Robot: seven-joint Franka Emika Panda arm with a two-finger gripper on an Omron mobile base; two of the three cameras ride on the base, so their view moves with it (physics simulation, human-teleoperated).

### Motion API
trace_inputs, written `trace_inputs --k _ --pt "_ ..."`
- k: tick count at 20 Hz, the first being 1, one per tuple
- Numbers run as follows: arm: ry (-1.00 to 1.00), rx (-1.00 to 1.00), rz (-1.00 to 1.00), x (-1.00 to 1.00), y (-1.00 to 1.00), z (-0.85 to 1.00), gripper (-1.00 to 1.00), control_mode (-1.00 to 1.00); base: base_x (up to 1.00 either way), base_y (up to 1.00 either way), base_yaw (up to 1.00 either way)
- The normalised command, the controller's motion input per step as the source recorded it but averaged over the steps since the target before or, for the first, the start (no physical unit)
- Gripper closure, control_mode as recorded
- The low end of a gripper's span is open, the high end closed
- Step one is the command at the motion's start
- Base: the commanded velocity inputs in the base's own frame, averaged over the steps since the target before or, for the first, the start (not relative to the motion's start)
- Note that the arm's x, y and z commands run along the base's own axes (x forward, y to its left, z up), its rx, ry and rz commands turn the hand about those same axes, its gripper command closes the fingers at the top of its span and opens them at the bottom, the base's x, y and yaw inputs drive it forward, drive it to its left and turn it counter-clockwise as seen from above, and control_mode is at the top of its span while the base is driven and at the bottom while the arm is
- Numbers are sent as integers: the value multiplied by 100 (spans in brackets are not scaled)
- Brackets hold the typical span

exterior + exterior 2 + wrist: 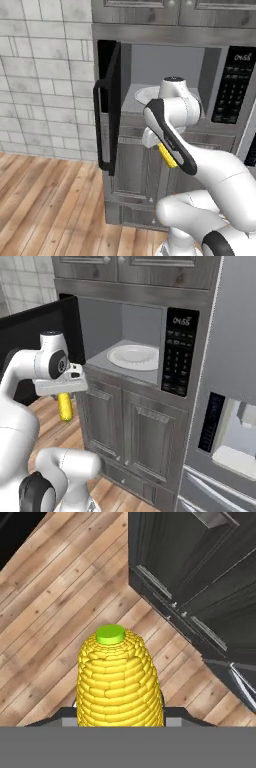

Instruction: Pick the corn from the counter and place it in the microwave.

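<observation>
Fingers (120, 722) clamp corn (119, 679); microwave (131, 336) open, turntable plate (134, 356) bare.

Corn (119, 679): yellow, bumpy cob with green stub end, hanging vertical, stub down, above wood floor in front of lower cabinets. Microwave (135, 346): door swung open to left, grey interior, white turntable plate (133, 356) bare.

base views flank microwave (165, 95), hand downward
</observation>
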Motion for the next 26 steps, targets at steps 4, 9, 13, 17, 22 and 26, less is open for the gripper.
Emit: trace_inputs --k 4,9,13,17,22,26 --pt "0 0 0 0 0 0 100 100 79 -40 31" --pt "0 0 0 0 0 0 100 100 73 -33 15" --pt "0 0 0 0 0 0 100 100 38 -17 0" --pt "0 0 0 0 0 0 100 100 16 0 -4" --pt "0 0 0 0 0 0 100 100 3 0 -3" --pt "-18 0 -4 5 -1 0 100 -100 0 0 -1"
